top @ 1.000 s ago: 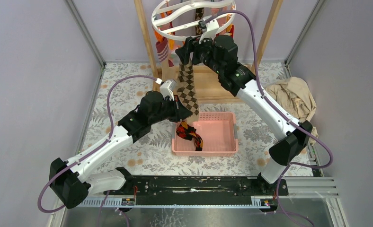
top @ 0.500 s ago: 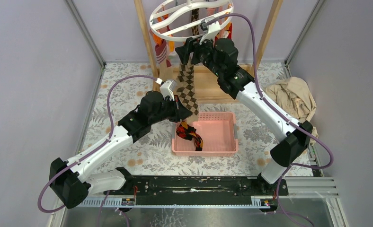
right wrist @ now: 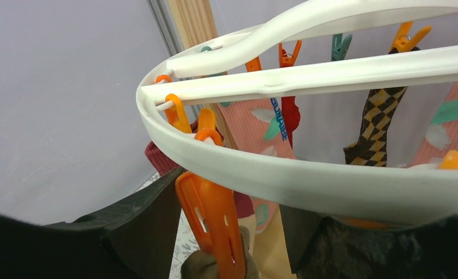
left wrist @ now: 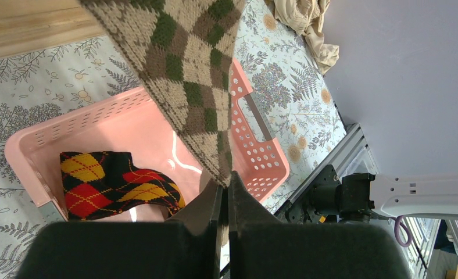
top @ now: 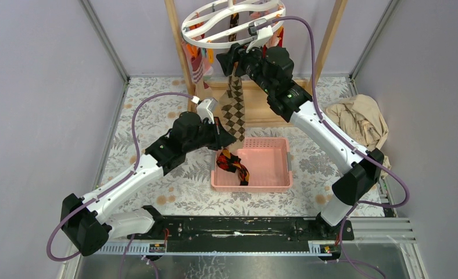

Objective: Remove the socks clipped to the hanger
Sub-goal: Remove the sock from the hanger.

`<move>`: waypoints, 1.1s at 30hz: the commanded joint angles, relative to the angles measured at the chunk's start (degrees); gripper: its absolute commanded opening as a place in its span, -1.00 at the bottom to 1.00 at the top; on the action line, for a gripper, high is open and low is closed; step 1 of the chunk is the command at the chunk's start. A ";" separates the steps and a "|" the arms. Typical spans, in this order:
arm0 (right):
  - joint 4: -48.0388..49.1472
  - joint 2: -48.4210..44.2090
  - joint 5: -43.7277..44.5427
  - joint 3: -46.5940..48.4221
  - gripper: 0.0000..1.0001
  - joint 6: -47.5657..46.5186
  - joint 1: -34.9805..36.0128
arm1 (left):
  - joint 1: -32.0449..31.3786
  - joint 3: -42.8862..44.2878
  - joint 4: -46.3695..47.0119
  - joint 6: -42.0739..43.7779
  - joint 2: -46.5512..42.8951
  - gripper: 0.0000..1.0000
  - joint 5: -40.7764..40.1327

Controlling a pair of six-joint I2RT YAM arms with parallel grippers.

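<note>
1. L claw (top: 225,137): shut tight on the bottom tip of the brown/tan argyle sock (top: 233,107). In the L wrist view its fingers (left wrist: 210,204) pinch the sock's narrow end w/ no gap betw. them.
2. That sock is knit, w/ a diamond check in tan, brown + dark olive. It runs taut & slanted from the hanger (right wrist: 261,171) down to the L claw, above the far-L part of the pink basket (top: 273,168).
3. The basket sits mid tabletop (top: 157,116), which has a floral cover. At the basket's L end lies a crumpled black/red/yellow argyle sock (left wrist: 110,180).
4. Hanger: white round plastic ring w/ curved crossbars, up high at back centre, betw. the posts of the wooden frame (top: 177,40). Orange + teal clips dangle from it.
5. Socks clipped on it, R wrist view, L to R:
   - dark red sock (right wrist: 157,160), low behind the rim
   - pink sock (right wrist: 256,122) w/ teal + white patches
   - bright red sock (right wrist: 290,113)
   - dark brown/yellow argyle sock (right wrist: 380,125)
   - 2nd pink sock (right wrist: 453,128) w/ a leaf patch, cut off at the edge
6. R claw (right wrist: 232,244): open, one jaw either side of an orange clip (right wrist: 215,226) under the near rim. The clip bites the top of the brown/tan sock. One jaw is v. close to the clip, can't tell if touching; the other is apart.
7. Far R: beige cloth (top: 360,119) bunched on the tabletop by the wall.
</note>
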 commanded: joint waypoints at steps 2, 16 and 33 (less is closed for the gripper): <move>5.28 -2.84 0.89 0.70 0.27 -1.19 0.44 | 0.20 0.92 0.39 0.76 0.12 -0.90 -0.19; 0.23 -4.63 4.88 1.52 0.52 -4.58 0.74 | 0.21 1.22 -0.17 0.80 0.03 -0.90 -1.03; -10.76 -5.50 5.53 5.72 0.70 -6.11 0.73 | 0.21 2.39 -0.62 0.64 0.19 -0.90 -1.34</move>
